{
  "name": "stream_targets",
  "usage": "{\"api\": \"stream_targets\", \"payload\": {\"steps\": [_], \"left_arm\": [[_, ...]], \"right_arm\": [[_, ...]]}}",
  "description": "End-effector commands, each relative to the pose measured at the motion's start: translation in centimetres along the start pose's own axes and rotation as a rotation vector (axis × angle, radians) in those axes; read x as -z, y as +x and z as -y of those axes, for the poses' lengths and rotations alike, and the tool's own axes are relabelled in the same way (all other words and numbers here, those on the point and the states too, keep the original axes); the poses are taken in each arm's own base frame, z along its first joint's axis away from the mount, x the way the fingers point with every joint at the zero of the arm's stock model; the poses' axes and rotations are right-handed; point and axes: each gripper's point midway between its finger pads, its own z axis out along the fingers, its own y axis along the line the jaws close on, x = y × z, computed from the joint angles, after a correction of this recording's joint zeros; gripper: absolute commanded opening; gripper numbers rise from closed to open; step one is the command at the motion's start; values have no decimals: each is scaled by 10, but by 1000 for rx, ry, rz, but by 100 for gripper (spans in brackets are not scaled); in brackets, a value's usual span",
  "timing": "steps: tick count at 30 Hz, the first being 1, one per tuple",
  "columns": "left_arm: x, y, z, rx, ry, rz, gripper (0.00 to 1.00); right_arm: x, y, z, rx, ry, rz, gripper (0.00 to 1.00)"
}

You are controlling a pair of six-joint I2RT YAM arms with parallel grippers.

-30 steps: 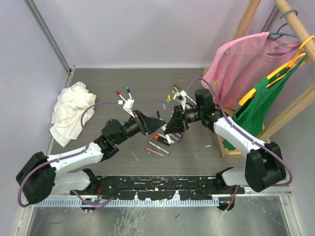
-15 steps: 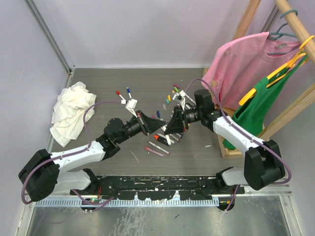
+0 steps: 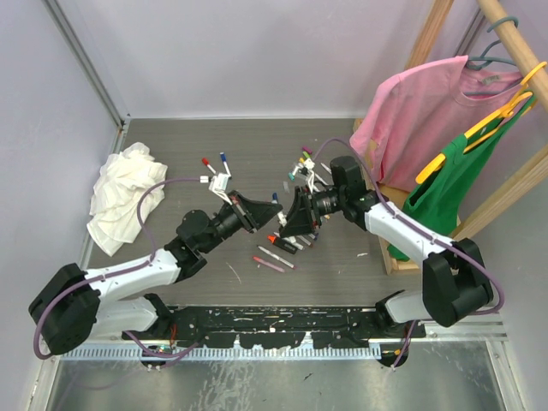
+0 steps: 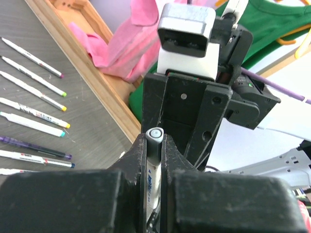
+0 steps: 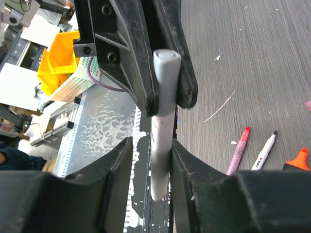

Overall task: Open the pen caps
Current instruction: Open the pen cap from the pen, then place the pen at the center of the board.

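Since a moment ago the right arm has swung its wrist toward 9 o'clock. The left arm has drawn back a touch the same way, so the two are still meeting nose to nose over the middle of the table (image 3: pixel 171 137).

The left gripper (image 4: pixel 154 141) is squeezing tight on a thin white pen (image 4: pixel 151 177), its fingers pressing both sides of the barrel just under the round grey end. Whether that grey end is a cap, I cannot tell. The right gripper (image 5: pixel 151 148) is facing it head-on and standing partly open. The pen's other end is sitting between its fingers, but a gap is showing on one side, so it is not gripping.

Looking outward from above, loose pens (image 3: pixel 274 259) are lying on the table at 6 o'clock, just below the grippers, with an orange marker (image 3: pixel 272 238) beside them. The pen caps (image 3: pixel 302 156) are mostly sitting at 1 o'clock, a small cluster of green, purple and yellow ends partly hidden behind the right wrist. At 11 o'clock a red-capped pen (image 3: pixel 205 160) and a blue-capped pen (image 3: pixel 223 157) are lying close together. A white rag (image 3: pixel 124 201) is bunching up at 9 o'clock by the wall. A pink shirt (image 3: pixel 411 103) and a green shirt (image 3: pixel 449 184) are hanging at 2 and 3 o'clock.
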Motion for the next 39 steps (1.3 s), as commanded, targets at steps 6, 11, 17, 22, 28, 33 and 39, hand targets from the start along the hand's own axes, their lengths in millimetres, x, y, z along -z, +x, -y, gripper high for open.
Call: {"api": "stream_targets", "payload": {"steps": [6,11,17,22,28,33,39], "left_arm": [[13,-58,19,-101,34,271,0],[34,-127,28,-268,-62,520,0],[64,-227,35,-350,-177,726,0],[80,-246,41,-328,-150,728,0],[100,-193,-20,-198,-314,611,0],[125,-129,-91,-101,-565,430,0],[160,-50,-165,59,-810,258,0]], "right_arm": [[-11,-7,3,-2,9,-1,2],[-21,2,2,-40,-29,-38,1],[-35,15,1,-92,-76,-88,1],[-42,26,10,-46,-11,-131,1],[-56,50,34,114,197,-283,1],[-73,74,49,188,313,-416,2],[-84,103,73,222,459,-561,3]]}}
